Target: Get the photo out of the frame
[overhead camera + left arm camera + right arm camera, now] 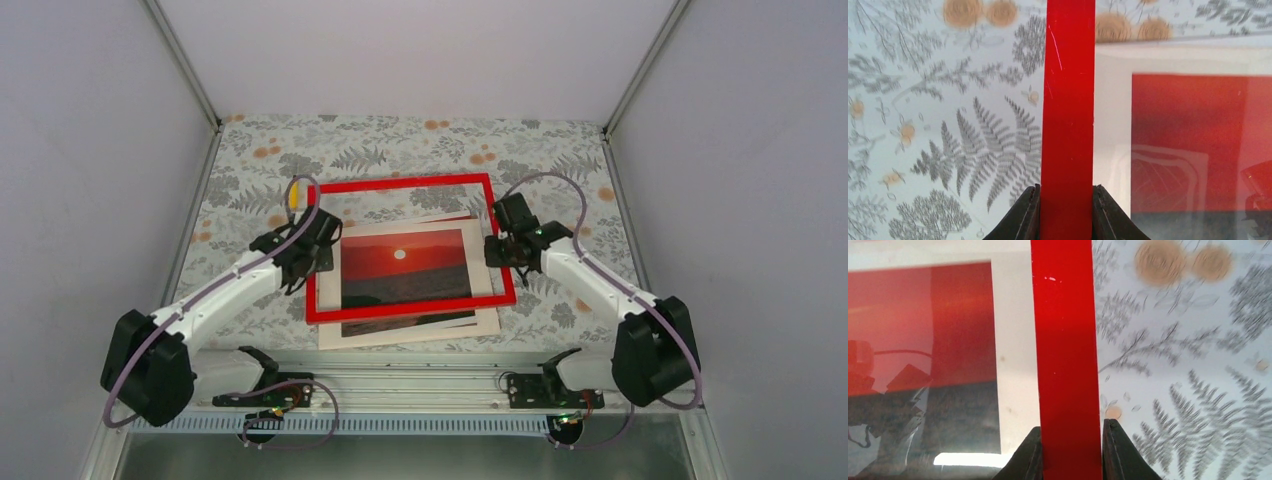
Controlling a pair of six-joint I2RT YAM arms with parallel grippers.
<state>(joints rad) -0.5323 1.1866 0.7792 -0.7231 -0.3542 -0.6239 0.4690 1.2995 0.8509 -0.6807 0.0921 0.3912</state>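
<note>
1. The fern-patterned worktop [420, 140] carries the photo; the frame appears raised above it.
2. The frame [400, 183] is thin and bright red, with a glossy pane. If you move your arms unevenly, it could twist or slide out of a narrow pinch and drop onto the print.
3. The photo [405, 265] lies flat under the frame, its near edge poking out past the near rail. It shows a red-orange sunset, a small white sun, dark sea and a white border. It looks free, so dragging the frame low could scuff it.
4. Your left tool [318, 245] is clamped on the left rail, and your right tool [505, 250] on the right rail.
</note>
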